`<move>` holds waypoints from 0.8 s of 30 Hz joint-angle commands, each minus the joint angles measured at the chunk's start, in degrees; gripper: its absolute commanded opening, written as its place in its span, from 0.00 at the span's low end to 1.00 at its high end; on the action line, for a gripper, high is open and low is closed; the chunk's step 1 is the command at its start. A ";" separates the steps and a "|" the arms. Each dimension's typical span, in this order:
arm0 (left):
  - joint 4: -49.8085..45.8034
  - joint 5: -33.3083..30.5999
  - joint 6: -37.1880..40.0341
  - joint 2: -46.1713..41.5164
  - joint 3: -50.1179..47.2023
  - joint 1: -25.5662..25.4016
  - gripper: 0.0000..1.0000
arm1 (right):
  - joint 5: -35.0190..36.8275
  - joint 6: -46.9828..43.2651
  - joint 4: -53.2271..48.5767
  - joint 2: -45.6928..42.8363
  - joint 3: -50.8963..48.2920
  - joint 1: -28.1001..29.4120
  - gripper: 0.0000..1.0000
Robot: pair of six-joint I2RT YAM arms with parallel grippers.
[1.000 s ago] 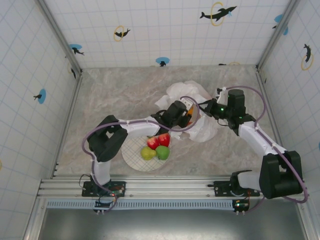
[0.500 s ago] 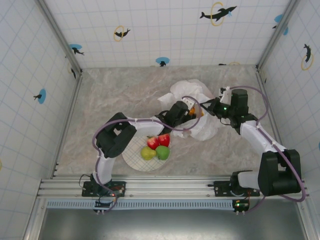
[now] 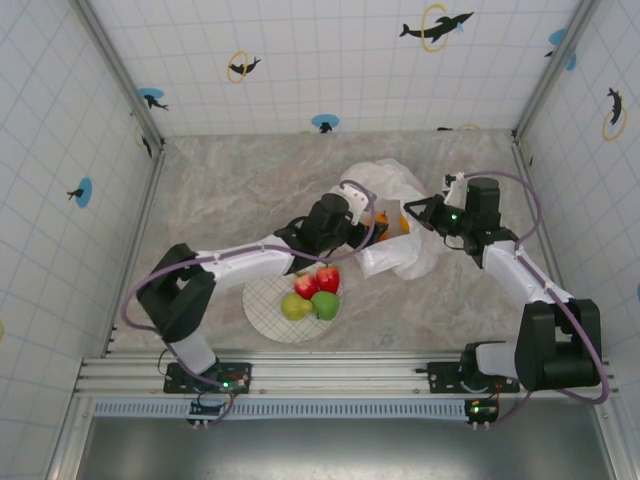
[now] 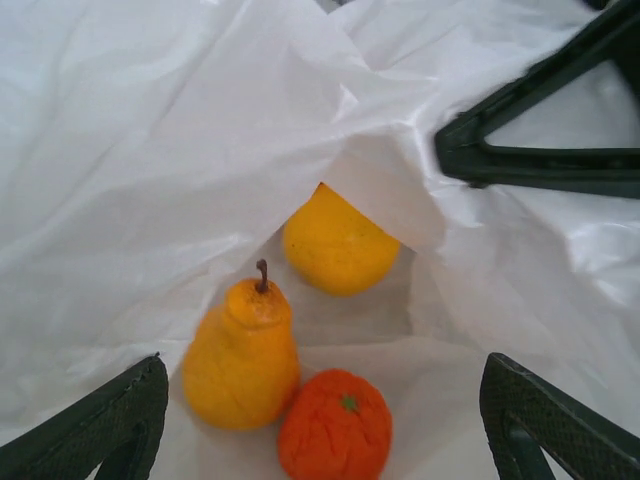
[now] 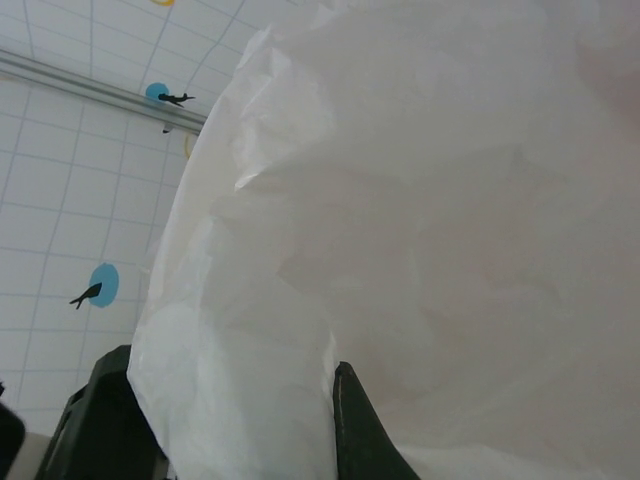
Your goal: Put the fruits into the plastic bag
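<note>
The white plastic bag point(image 3: 398, 250) lies mid-table with its mouth facing left. My right gripper point(image 3: 416, 213) is shut on the bag's upper edge point(image 5: 260, 300) and holds it up. My left gripper point(image 3: 370, 217) is open at the mouth with nothing between its fingers. Inside the bag point(image 4: 150, 150) lie a yellow pear point(image 4: 240, 360), an orange point(image 4: 335, 428) and a yellow-orange fruit point(image 4: 335, 248), just ahead of my left gripper point(image 4: 322, 400). On the plate point(image 3: 265, 310) sit two red fruits point(image 3: 329, 278), a green pear point(image 3: 294, 307) and a green apple point(image 3: 326, 305).
The round cream plate sits near the table's front edge, just left of the bag. Tiled walls with metal corner rails point(image 3: 135, 110) close in the marble table on three sides. Bare table point(image 3: 220, 190) lies at the back left.
My left gripper has opened and risen a little at the bag mouth; its elbow swung left. The right gripper kept holding the bag edge.
</note>
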 commanded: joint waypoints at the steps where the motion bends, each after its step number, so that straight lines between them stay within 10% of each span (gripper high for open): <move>1: -2.50 7.41 -2.98 -4.70 -3.93 1.03 0.82 | 0.82 -1.04 -0.29 0.62 0.35 -0.29 0.00; 14: 0.79 17.26 -15.07 -18.88 -20.57 12.10 0.79 | 1.19 -1.06 0.26 0.62 -0.18 -0.37 0.00; 24: 0.14 15.86 -21.67 -5.10 -14.96 18.55 0.69 | 1.21 -1.08 0.70 0.53 0.05 -0.42 0.00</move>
